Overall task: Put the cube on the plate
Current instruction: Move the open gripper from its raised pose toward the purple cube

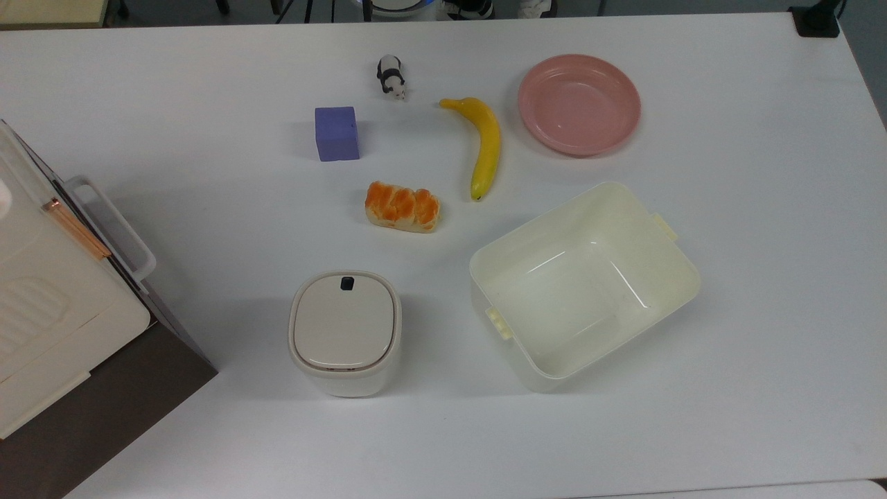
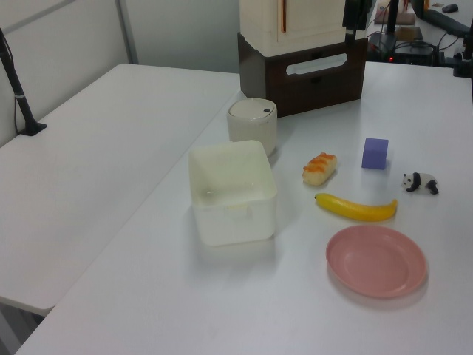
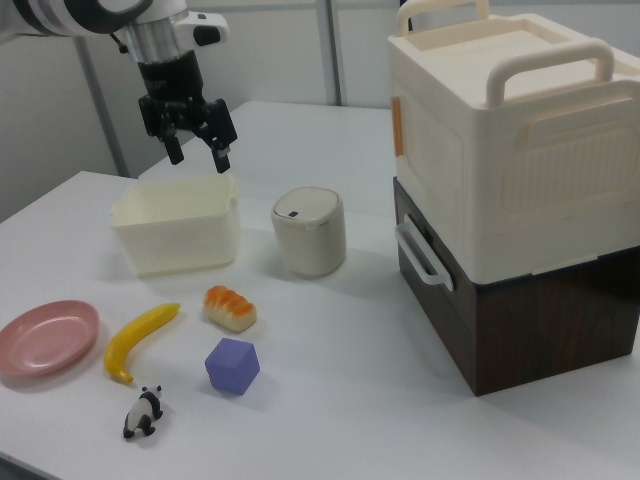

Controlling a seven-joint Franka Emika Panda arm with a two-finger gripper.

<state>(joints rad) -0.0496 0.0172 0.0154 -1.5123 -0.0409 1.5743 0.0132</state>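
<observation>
End effector (image 3: 198, 152): black, two-fingered, hanging from the arm in the right view, high above the counter (image 1: 727, 291); fingers spread apart, holding nothing. Cream tub (image 1: 585, 284): rectangular, open-topped, nothing in it. Lidded cream bin (image 1: 345, 331): rounded, closed lid with a small dark button, standing just beside the tub, on the top view's left of it. Bread roll (image 1: 402, 206): orange-glazed, lying between the bin and the cube. Cube (image 1: 337, 133): matte purple-blue, resting flat on the counter, touching nothing; in the top view it sits up and to the left of the roll, below and left of the panda figure. Panda figure (image 1: 391, 76): small, black and white, standing near the far edge in the top view. Banana (image 1: 481, 144): yellow, curved, lying between the cube and the plate. Plate (image 1: 579, 104): round, glossy pink, raised rim, bare, well apart from the cube on the top view's right, the banana lying close beside its rim. Stacked boxes (image 3: 520, 180): a cream handled case atop a dark wood-grain box, at the right view's right.
</observation>
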